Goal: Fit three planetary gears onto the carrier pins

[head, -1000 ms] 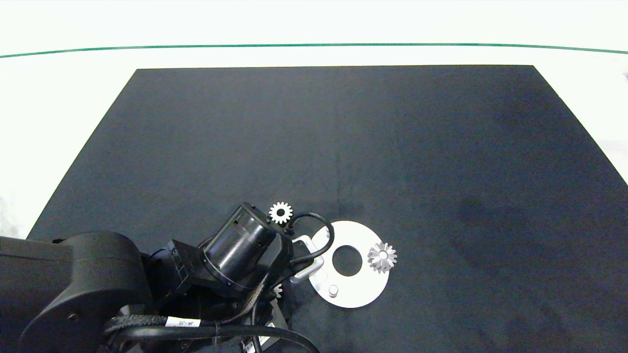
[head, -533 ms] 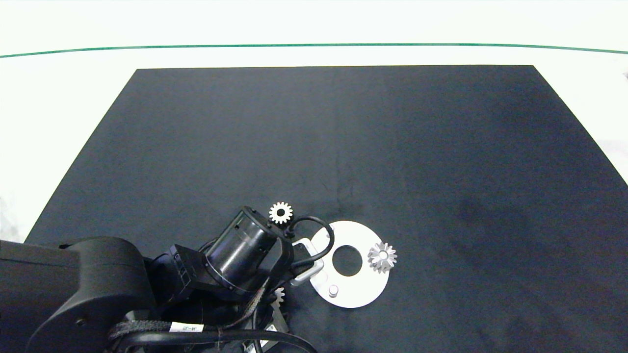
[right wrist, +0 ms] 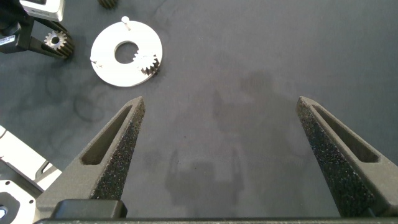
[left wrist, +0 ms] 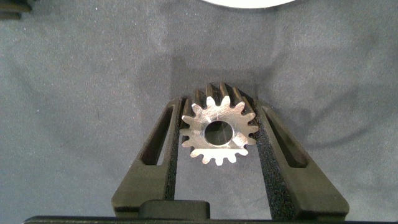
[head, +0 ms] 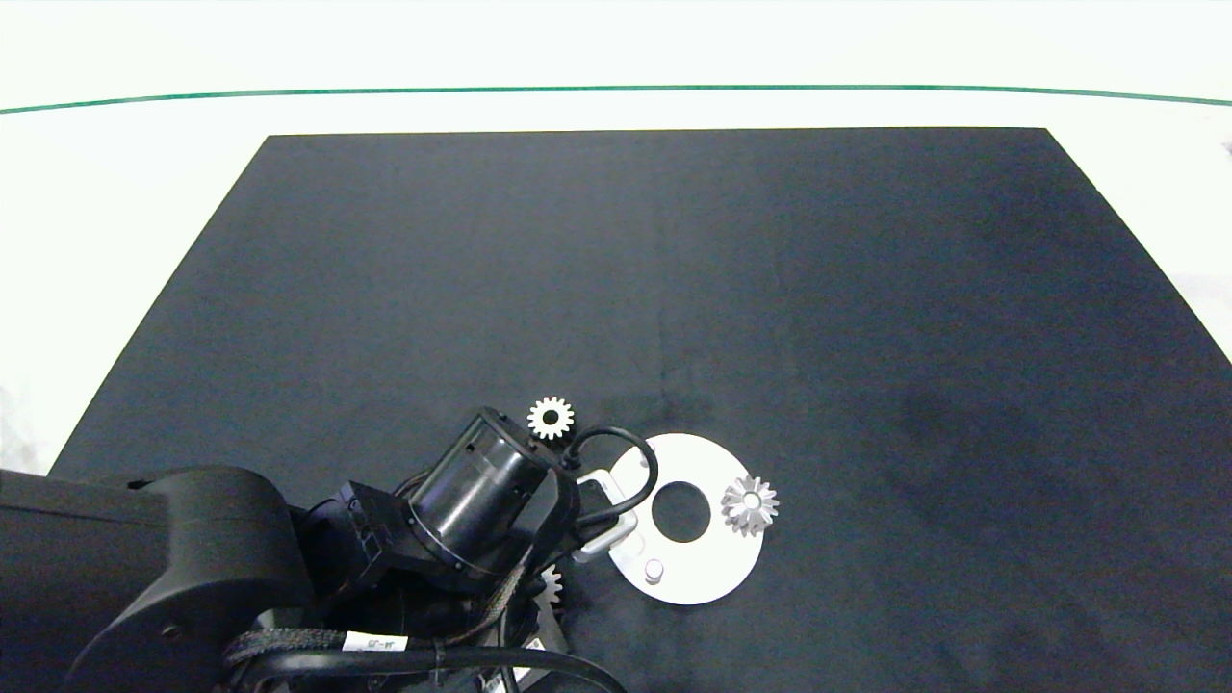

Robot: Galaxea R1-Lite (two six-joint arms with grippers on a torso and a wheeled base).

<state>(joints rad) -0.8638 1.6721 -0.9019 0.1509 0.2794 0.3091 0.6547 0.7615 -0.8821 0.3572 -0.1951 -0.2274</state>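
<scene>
The left arm has slid slightly toward the lower right; its left gripper [left wrist: 219, 134], mostly hidden under the wrist overhead, pinches a planetary gear [left wrist: 218, 132] beside the white disc [head: 707, 577]. The right gripper [right wrist: 221, 112] gapes wide, empty

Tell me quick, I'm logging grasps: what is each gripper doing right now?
Left gripper: closed on a planetary gear, just above the mat.
Right gripper: open, holding nothing, away from the disc.

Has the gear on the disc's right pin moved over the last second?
No. The installed gear sits at the same spot on the white disc, which also stayed put.
</scene>
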